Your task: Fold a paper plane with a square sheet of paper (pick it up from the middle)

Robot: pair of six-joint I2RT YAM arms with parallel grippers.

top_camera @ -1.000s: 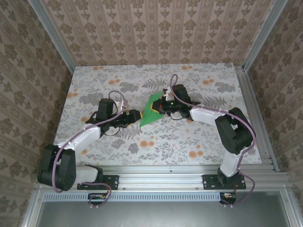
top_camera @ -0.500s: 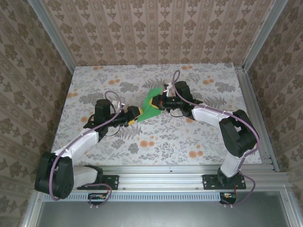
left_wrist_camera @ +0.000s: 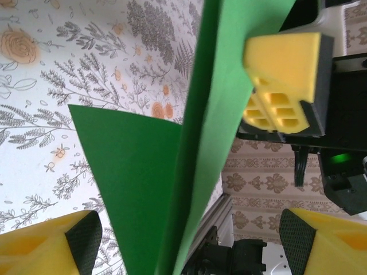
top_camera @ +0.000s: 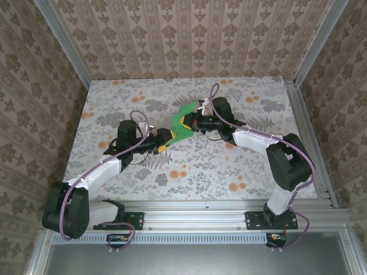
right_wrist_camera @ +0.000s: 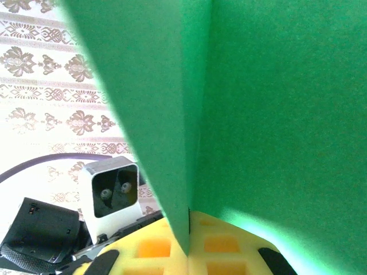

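Green sheet (top_camera: 182, 121) is off the table (top_camera: 241, 172), hanging over table centre. It's folded on a crease into a narrow bent strip, not a finished plane yet.

Left of table centre: left gripper (top_camera: 163, 139) sits just beside the sheet's lower tip. Jaws are spread wide. On the left wrist cam I see its fingers (left_wrist_camera: 46, 246) out at the frame corners, with the folded edge running down between them and touching neither. So it's released, carrying nothing. Versus a second ago it's in roughly the same spot, jaws a bit wider.

Over table centre: the sheet's shape is what changed. A second ago it showed as a broad, flat triangle. Now it's turned more edge-on, with the flaps drawn closer together. One flap is still splayed out to the side of the crease on the left wrist cam.

Right of table centre: right gripper (top_camera: 195, 123) is clenched on the sheet's upper part. On its wrist cam the crease runs straight down into the closed pads (right_wrist_camera: 155, 249). It has moved the sheet slightly up-table.

My read: the right gripper alone now supports the sheet, and the left is free to re-grip or press the next fold. Risk is that single pinch point: thin paper could swing, or the flap spring open.
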